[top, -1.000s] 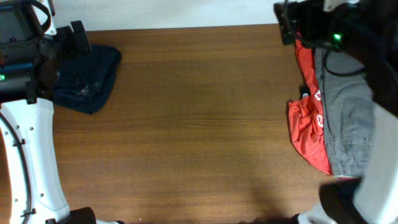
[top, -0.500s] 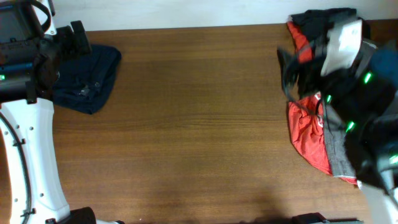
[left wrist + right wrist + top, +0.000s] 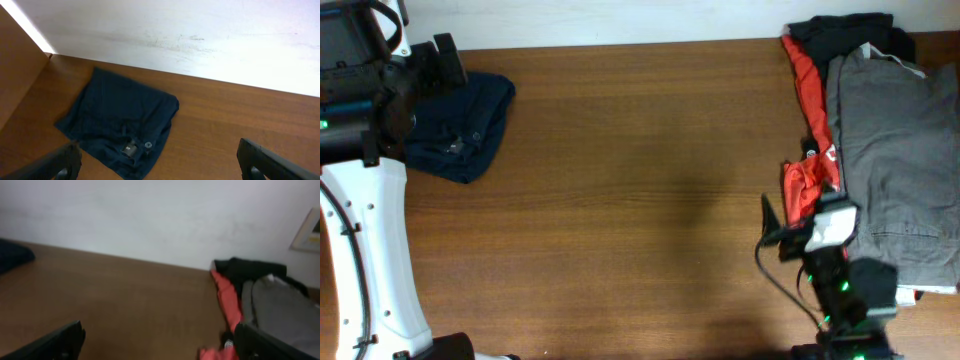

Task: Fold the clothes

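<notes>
The dark navy shorts [image 3: 465,125] lie as a compact bundle at the table's far left, with the waistband button showing in the left wrist view [image 3: 122,122]. My left gripper [image 3: 420,88] hovers above their left edge, open and empty; its fingers [image 3: 160,162] show wide apart above the shorts' near edge. My right gripper [image 3: 768,235] is well above the table at the near right, beside the red-orange garment, open and empty [image 3: 165,342]. A corner of the shorts shows far left in the right wrist view [image 3: 12,255].
A pile at the right edge holds grey trousers [image 3: 890,150], a red-orange garment [image 3: 810,190] and a black garment [image 3: 840,30]; they also show in the right wrist view [image 3: 280,310]. A white wall runs behind the brown wooden table [image 3: 640,180].
My right arm has swept from the far right corner down to the near right edge, uncovering the grey trousers. The left arm and the shorts have not moved.
</notes>
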Robot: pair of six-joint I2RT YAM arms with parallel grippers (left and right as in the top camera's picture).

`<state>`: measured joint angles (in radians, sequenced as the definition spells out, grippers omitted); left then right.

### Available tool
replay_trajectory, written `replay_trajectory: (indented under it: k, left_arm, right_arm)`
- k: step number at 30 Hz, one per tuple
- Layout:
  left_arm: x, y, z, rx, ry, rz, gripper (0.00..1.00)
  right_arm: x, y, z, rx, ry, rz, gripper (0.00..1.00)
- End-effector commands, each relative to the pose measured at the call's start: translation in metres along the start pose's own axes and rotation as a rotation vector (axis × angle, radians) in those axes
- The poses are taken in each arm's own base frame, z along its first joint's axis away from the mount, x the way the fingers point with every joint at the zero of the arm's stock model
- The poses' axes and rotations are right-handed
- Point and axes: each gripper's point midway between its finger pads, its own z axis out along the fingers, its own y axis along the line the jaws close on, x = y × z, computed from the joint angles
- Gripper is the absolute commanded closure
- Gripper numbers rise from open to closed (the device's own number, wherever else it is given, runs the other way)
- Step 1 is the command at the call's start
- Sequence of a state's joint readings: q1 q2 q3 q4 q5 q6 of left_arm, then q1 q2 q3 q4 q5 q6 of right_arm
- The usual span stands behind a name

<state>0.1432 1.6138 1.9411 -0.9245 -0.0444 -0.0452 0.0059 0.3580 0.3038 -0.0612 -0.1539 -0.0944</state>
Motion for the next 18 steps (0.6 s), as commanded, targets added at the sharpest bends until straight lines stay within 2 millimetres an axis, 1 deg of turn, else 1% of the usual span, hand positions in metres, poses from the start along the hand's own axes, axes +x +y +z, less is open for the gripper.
replay_trajectory:
  k: [1, 4, 8, 11, 15, 18]
  left_arm:
    - [-0.005, 0.001, -0.005, -0.004, -0.018, 0.011, 0.01]
    - [-0.005, 0.001, -0.005, -0.004, -0.018, 0.011, 0.01]
    - [-0.005, 0.001, -0.005, -0.004, -0.018, 0.011, 0.01]
    - [-0.005, 0.001, -0.005, -0.004, -0.018, 0.011, 0.01]
    - [-0.005, 0.001, -0.005, -0.004, -0.018, 0.011, 0.01]
    - [-0.005, 0.001, -0.005, -0.004, -0.018, 0.011, 0.01]
  right_arm:
    - [0.026, -0.001, -0.005, 0.019, -0.01, -0.004, 0.01]
    - [0.05, 0.002, -0.007, 0.019, -0.013, -0.004, 0.01]
    - [0.066, 0.004, -0.008, 0.018, -0.026, -0.007, 0.01]
    - [0.073, 0.005, -0.009, 0.019, -0.021, -0.006, 0.01]
    - [0.066, 0.005, -0.011, 0.021, -0.054, -0.011, 0.01]
    - [0.066, 0.005, -0.011, 0.02, -0.053, -0.011, 0.01]
